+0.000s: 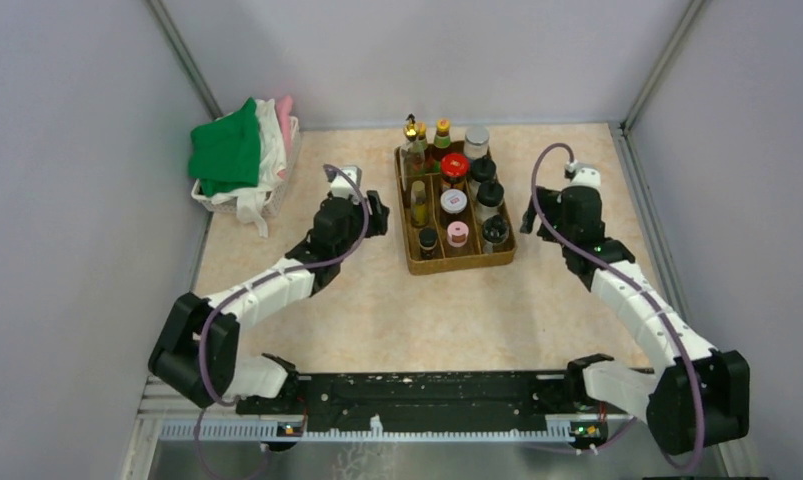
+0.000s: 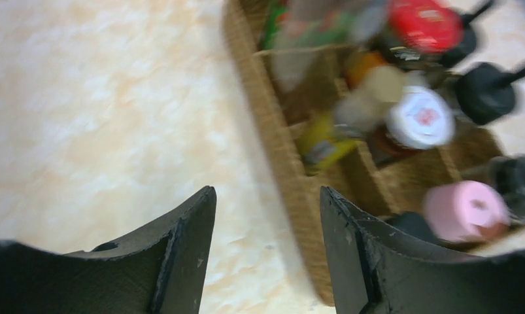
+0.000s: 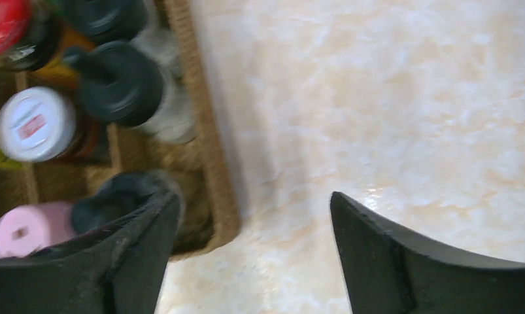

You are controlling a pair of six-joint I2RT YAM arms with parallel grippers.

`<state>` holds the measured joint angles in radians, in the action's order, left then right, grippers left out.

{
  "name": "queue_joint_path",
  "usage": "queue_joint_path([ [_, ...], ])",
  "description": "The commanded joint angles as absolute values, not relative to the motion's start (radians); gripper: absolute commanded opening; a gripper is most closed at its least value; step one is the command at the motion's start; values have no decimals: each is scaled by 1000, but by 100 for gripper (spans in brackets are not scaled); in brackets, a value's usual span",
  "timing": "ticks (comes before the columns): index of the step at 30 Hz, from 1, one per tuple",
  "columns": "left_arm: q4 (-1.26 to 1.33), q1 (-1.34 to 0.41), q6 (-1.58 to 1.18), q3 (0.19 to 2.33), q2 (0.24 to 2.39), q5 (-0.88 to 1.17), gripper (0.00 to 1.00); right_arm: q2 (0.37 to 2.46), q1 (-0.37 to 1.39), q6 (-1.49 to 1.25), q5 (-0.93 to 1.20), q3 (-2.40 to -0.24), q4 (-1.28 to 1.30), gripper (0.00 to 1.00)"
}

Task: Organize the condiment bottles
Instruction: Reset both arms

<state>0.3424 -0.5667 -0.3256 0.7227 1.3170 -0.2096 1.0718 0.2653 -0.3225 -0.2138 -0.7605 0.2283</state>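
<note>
The condiment bottles stand packed in a brown compartmented tray (image 1: 464,266) at mid-table. Among them are a red cap (image 1: 454,163), a white cap (image 1: 453,201), a pink cap (image 1: 458,233), black caps (image 1: 489,192), a silver cap (image 1: 476,135) and a tall gold-topped bottle (image 1: 412,130). My left gripper (image 1: 376,215) hangs just left of the tray, open and empty (image 2: 267,193), over the bare table beside the tray wall (image 2: 272,124). To the tray's right, my right gripper (image 1: 528,222) is open and empty (image 3: 254,196), by the near right corner (image 3: 207,150).
A white basket (image 1: 242,200) with green, white and pink cloths sits at the back left. Grey walls close in the table on three sides. The arm bases and a black rail (image 1: 427,395) run along the near edge.
</note>
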Motion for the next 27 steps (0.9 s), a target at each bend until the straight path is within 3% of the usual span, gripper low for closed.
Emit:
queue_joint_path([
  [1, 283, -398, -466, 735, 1420, -83, 65, 1179, 122, -329, -153, -787, 145, 74],
  [4, 257, -352, -473, 796, 1525, -47, 64, 1303, 54, -353, -80, -816, 99, 33],
  [6, 248, -341, -471, 846, 1595, -41, 64, 1396, 48, -356, -70, -859, 82, 20],
  [19, 192, -290, -471, 1183, 1916, 99, 61, 1878, 13, -357, 34, -1221, 52, 19],
  [27, 213, -270, -476, 1291, 2038, 176, 58, 1926, 37, -383, 142, -1171, -32, 19],
])
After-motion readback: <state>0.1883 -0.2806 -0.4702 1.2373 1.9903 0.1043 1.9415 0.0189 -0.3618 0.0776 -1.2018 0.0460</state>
